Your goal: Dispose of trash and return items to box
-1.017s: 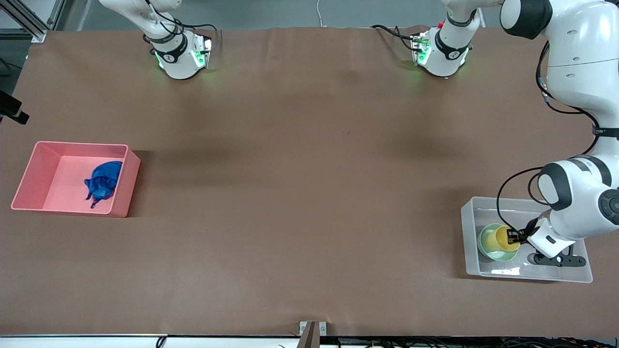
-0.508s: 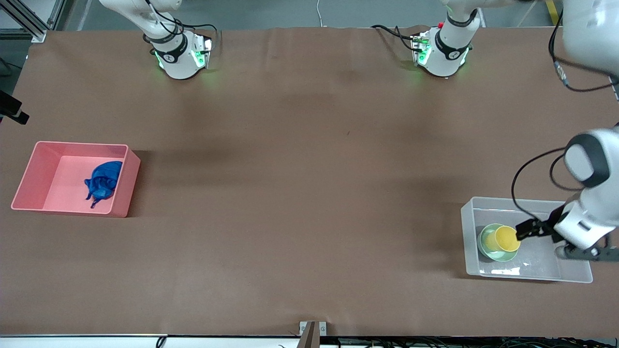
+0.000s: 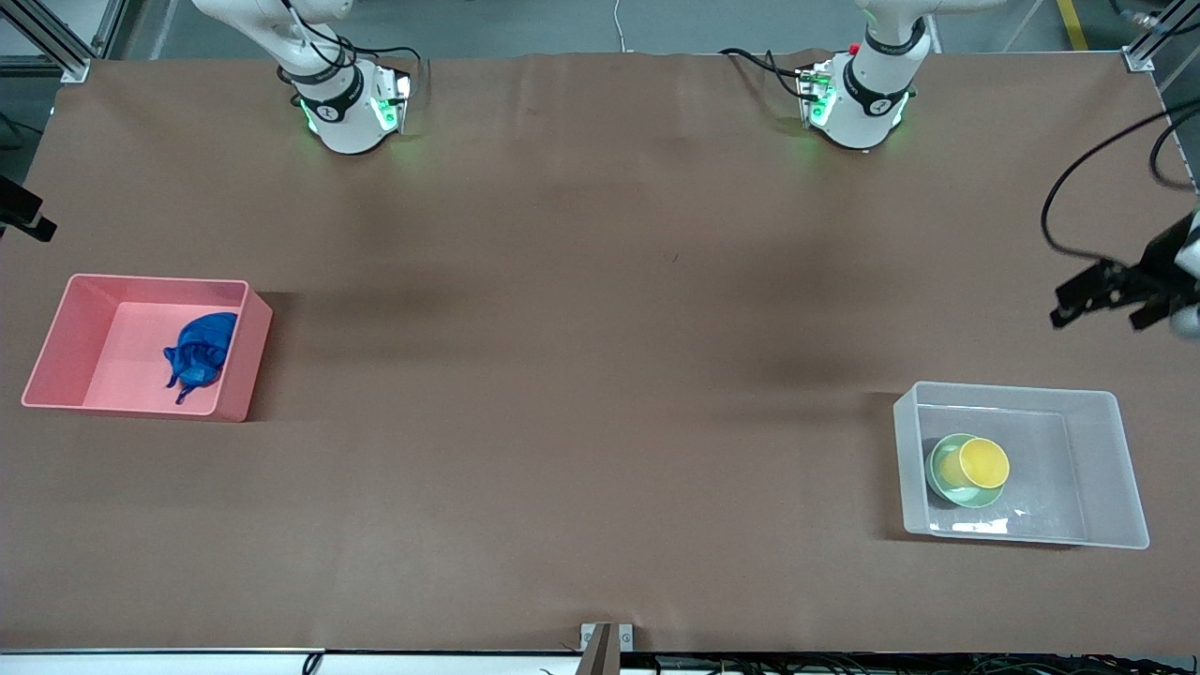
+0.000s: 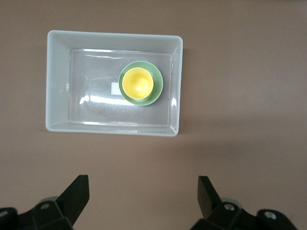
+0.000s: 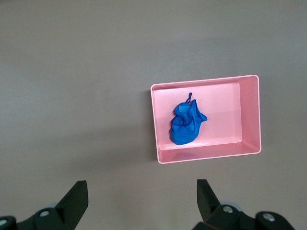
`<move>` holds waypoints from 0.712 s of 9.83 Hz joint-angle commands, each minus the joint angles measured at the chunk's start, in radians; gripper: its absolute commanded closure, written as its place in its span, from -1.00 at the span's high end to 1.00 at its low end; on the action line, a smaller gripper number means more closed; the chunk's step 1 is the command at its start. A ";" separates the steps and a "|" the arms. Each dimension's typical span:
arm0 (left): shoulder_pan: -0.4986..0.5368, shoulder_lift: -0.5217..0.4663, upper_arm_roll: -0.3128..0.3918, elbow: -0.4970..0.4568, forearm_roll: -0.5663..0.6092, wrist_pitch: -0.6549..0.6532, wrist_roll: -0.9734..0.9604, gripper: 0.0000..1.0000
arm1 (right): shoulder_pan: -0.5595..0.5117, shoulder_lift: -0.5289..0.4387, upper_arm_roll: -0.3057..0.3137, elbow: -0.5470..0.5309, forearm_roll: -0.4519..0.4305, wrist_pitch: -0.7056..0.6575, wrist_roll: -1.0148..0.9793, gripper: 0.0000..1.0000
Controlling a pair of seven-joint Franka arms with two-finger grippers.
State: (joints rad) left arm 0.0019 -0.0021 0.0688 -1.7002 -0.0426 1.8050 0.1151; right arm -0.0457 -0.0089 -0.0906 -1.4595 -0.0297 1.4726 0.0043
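1. Toward the left arm's end of the table [image 3: 600, 375], the clear box [image 3: 1120, 469] sat on the brown surface, holding the mint-green bowl [image 3: 940, 483] with the yellow cup [image 3: 982, 462] nested inside it — both toward the box end that faced the right arm's end of the table.
2. A small white label [image 4: 115, 88] showed on the box floor, just beside the bowl.
3. Left claw [image 3: 1097, 305]: raised in the air over bare table, above the table's edge at the left arm's end, its fingers [image 4: 76, 191] spread wide apart and holding nothing; the box lay on the table well apart from it, nearer the front camera.
4. Toward the right arm's end of the table, the pink tub [image 3: 56, 375] contained the blue trash [image 3: 199, 354], a crumpled wad lying against the tub wall that faced the left arm's end.
5. Right claw [image 5: 142, 199]: seen in the right wrist view and partly at the left edge of the front view — fingers wide apart and empty, high above bare table beside the pink tub.
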 commanded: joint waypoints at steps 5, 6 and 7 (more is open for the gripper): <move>0.001 0.001 -0.053 0.180 0.056 -0.249 -0.054 1.00 | 0.000 0.001 0.002 0.008 -0.001 -0.005 0.016 1.00; 0.001 -0.003 -0.056 0.169 0.056 -0.251 -0.054 1.00 | -0.002 0.001 0.002 0.008 -0.001 -0.005 0.016 1.00; 0.006 -0.007 -0.055 0.166 0.055 -0.256 -0.052 1.00 | -0.002 0.001 0.002 0.008 -0.001 -0.005 0.016 1.00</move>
State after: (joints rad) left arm -0.0009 -0.0116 0.0204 -1.5100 -0.0095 1.5663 0.0723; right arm -0.0458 -0.0089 -0.0907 -1.4596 -0.0297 1.4726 0.0045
